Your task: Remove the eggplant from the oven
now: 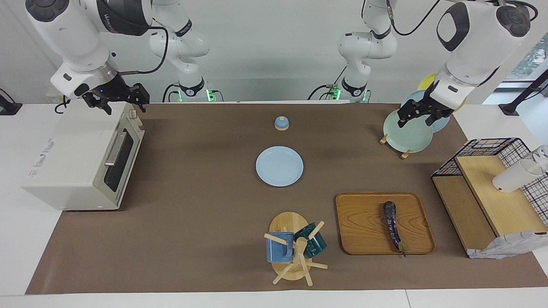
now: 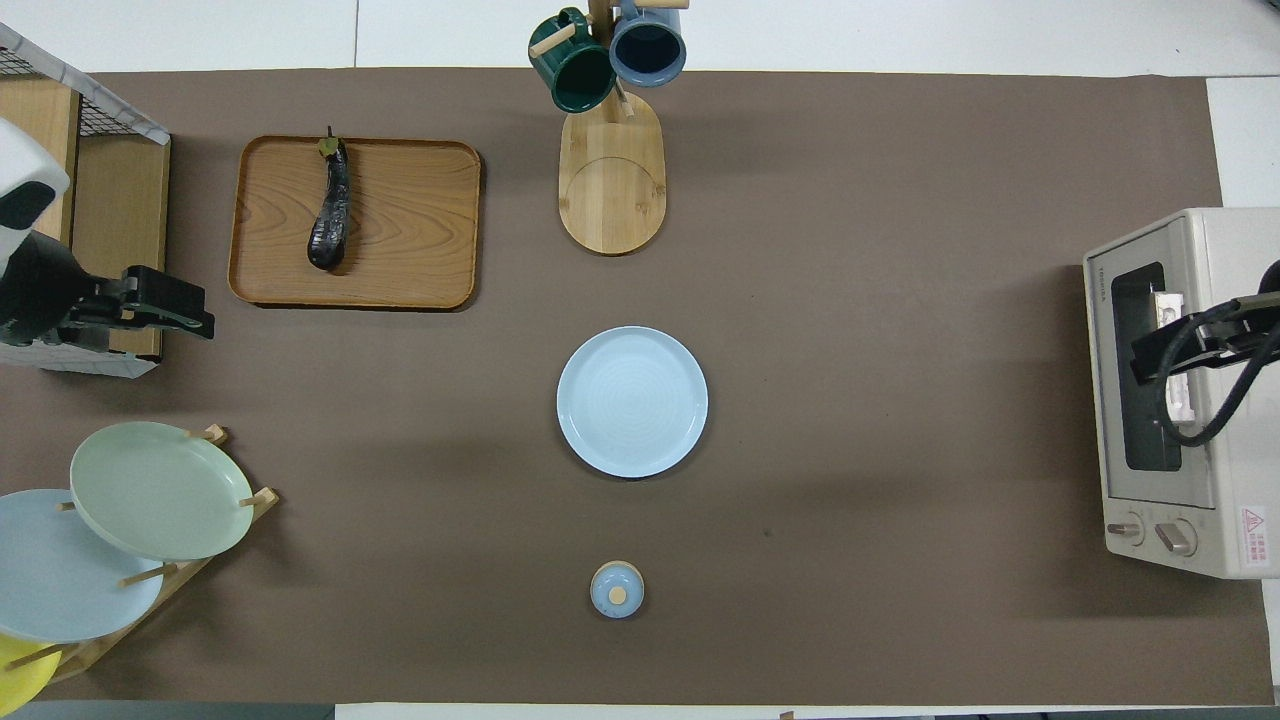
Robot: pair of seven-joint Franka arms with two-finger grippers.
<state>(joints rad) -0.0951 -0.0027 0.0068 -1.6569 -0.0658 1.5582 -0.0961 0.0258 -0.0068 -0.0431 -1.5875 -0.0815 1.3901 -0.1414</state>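
Dark purple-black slim eggplant (image 1: 392, 224) lies on the wooden tray (image 1: 364, 226), lower right of the facing view.
Boxy off-white toaster oven (image 1: 81, 158) sits at left, door shut; both grippers, left (image 1: 418, 114) and right (image 1: 120, 100), hang raised with jaws spread, holding nothing.

The oven (image 2: 1190, 395) is cut off by the overhead view's edge and its window partly covered by the right gripper (image 2: 1150, 365) and a cable (image 2: 1215, 400), while the yellow plate (image 1: 432, 79) is mostly hidden by the left arm (image 1: 466, 55).
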